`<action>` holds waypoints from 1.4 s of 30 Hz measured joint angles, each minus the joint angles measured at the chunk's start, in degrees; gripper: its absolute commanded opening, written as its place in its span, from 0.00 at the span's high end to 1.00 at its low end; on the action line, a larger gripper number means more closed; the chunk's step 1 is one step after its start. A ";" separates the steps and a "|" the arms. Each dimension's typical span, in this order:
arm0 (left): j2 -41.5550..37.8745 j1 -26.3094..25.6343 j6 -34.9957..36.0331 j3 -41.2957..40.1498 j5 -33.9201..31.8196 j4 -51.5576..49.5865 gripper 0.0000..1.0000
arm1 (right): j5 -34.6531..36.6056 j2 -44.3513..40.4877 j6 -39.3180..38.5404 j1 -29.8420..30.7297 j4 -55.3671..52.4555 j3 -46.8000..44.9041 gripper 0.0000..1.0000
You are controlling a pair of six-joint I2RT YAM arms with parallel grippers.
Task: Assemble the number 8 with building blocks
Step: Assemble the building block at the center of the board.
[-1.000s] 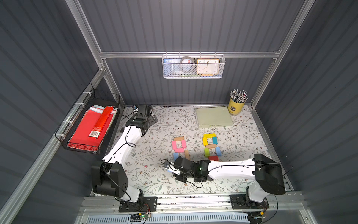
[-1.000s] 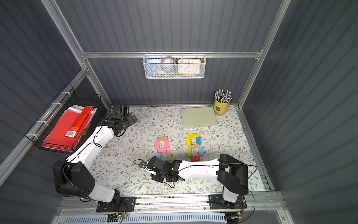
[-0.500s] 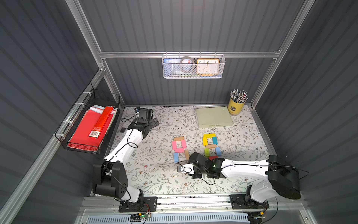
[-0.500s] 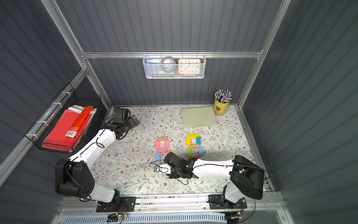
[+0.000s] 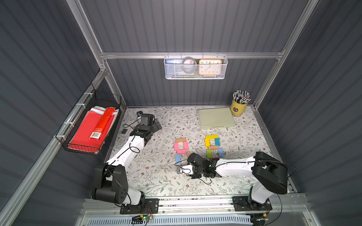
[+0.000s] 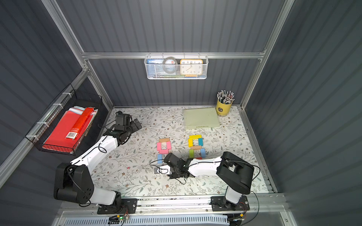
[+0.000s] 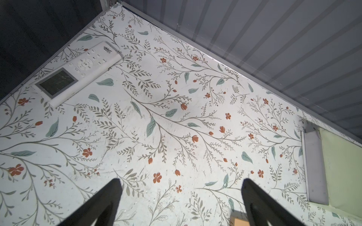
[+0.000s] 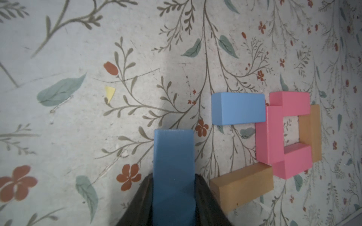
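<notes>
In the right wrist view my right gripper (image 8: 173,197) is shut on a blue block (image 8: 173,166), held low over the floral cloth. Close beside its far end lie a second blue block (image 8: 238,108), three pink blocks (image 8: 269,135) and two tan blocks (image 8: 242,184). In both top views this pink, tan and blue figure (image 5: 181,148) (image 6: 164,147) lies mid-table, and the right gripper (image 5: 193,160) (image 6: 170,159) stands at its near end, hiding the held block. To its right lies a yellow, teal, tan, green and blue figure (image 5: 213,145) (image 6: 195,145). My left gripper (image 7: 181,183) (image 5: 156,125) stands open at the back left, far from the blocks.
A white remote (image 7: 78,72) lies by the back left corner. A pale green pad (image 5: 215,118) and a yellow pencil cup (image 5: 238,109) sit at the back right. A black wire basket with a red box (image 5: 94,129) hangs on the left wall.
My right arm has moved down and slightly right beside the pink figure, still shut on the blue block. The left gripper has drifted slightly downward.
</notes>
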 measured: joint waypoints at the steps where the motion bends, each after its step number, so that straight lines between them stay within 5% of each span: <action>1: -0.11 0.00 0.04 -0.15 -0.07 0.26 0.01 | 0.02 0.33 -0.02 -0.07 0.42 0.17 0.88; 8: -0.48 0.00 0.44 -0.35 -0.46 1.70 0.01 | 0.00 2.21 -0.20 -1.16 3.41 0.79 0.74; 14: -0.48 0.00 0.46 -0.46 -0.85 1.70 0.01 | -0.04 3.17 -0.61 -1.64 4.24 1.11 0.50; 42: -0.48 0.09 0.46 -0.66 -1.66 1.68 0.01 | 2.16 3.30 -6.12 -1.95 4.20 1.66 0.52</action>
